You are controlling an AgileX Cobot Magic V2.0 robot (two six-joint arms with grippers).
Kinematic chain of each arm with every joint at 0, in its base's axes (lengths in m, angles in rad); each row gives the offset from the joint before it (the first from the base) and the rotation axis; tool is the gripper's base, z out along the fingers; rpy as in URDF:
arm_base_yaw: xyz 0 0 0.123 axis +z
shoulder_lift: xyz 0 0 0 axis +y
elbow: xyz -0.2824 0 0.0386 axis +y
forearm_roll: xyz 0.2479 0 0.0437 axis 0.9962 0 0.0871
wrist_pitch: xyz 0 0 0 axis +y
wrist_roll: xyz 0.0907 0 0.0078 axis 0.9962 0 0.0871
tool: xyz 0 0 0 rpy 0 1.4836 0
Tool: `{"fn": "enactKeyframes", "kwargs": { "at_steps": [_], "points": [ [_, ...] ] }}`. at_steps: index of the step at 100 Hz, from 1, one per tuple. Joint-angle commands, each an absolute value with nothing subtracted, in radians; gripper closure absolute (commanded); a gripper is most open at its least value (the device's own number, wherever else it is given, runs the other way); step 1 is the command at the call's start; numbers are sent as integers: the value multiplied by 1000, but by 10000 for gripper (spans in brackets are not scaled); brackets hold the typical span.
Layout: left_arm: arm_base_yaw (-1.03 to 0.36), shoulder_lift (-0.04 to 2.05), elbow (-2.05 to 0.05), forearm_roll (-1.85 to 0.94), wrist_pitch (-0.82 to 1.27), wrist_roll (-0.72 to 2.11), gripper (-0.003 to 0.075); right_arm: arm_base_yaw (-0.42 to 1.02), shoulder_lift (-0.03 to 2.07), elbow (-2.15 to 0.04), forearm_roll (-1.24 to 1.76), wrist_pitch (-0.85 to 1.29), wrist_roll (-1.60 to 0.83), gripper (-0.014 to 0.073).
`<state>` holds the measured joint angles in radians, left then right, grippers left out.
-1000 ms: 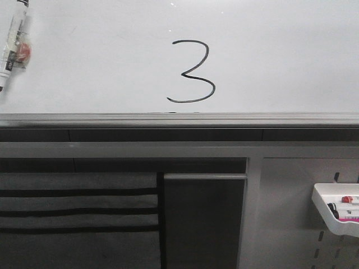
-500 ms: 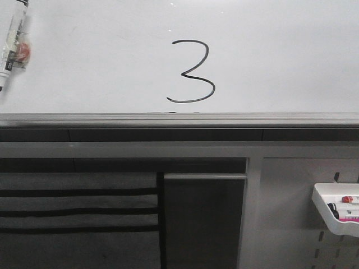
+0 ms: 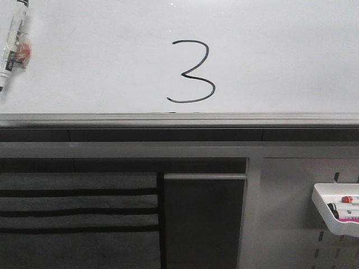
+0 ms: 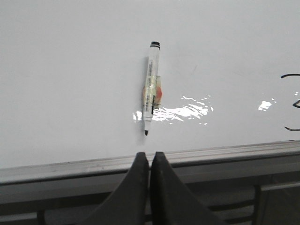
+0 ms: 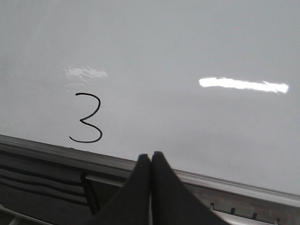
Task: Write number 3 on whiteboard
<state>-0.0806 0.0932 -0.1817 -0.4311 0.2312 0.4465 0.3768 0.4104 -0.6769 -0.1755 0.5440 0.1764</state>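
And there it is: the number 3 [image 3: 192, 72] sits finished on the whiteboard [image 3: 280, 56], a thin black line low on the white face, its long lower tail curling left just above the grey rail [image 3: 179, 119]. From where I stand the stroke looks complete, so I'd call the writing done.

Off at the far left of the board hangs the marker [image 4: 151, 89], stuck flat to the glossy face, cap end up and tip down, with a yellowish patch and something red at mid-barrel. I can't tell what fixes it there.

Left hand [image 4: 149, 157]: fingers pressed together, nothing between them, parked below the rail right under that marker. Right hand [image 5: 150, 157]: same story, pinched closed and empty, hanging below the rail to the right of the digit.

Handling, if anyone goes for that marker: it looks light, stiff and smooth, so it's likely to slip or swivel in a loose pinch. I'd take it across the barrel near the middle, clear of the tip. The board itself looks slick, and fresh ink smears easily, so keep fingers off the digit.

Down at the lower right, a small white tray [image 3: 325, 210] on the pegboard [image 3: 286, 224] holds spare markers.
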Motion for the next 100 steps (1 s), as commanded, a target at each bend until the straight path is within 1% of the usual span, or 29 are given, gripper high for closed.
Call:
{"fn": "enactKeyframes", "kwargs": {
  "at_steps": [1, 15, 21, 35, 42, 51, 56, 63, 100],
  "points": [
    [-78, 85, -180, -409, 95, 439, 738, 371, 417, -701, -197, 459, 177, 668],
    [-78, 69, -125, -401, 30, 439, 738, 371, 417, -701, -197, 459, 177, 668],
    [-78, 41, -108, -335, 28, 418, 738, 371, 417, -701, -197, 459, 177, 668],
    [-57, -24, -66, -76, 9, 141, 738, 371, 417, -701, -197, 459, 177, 668],
    [-30, -37, -35, -7, -6, 27, 738, 371, 417, -701, -197, 459, 177, 668],
    [-3, -37, 11, -13, -55, 13, 738, 371, 417, -701, -197, 459, 177, 668],
    [1, -37, 6, -13, 0, 13, 738, 371, 417, -701, -197, 459, 177, 668],
    [1, -37, 8, -13, 13, 13, 738, 371, 417, -701, -197, 459, 177, 668],
    [-1, -37, 8, -13, 14, 13, 738, 371, 417, -701, -197, 459, 177, 668]
  ]
}}
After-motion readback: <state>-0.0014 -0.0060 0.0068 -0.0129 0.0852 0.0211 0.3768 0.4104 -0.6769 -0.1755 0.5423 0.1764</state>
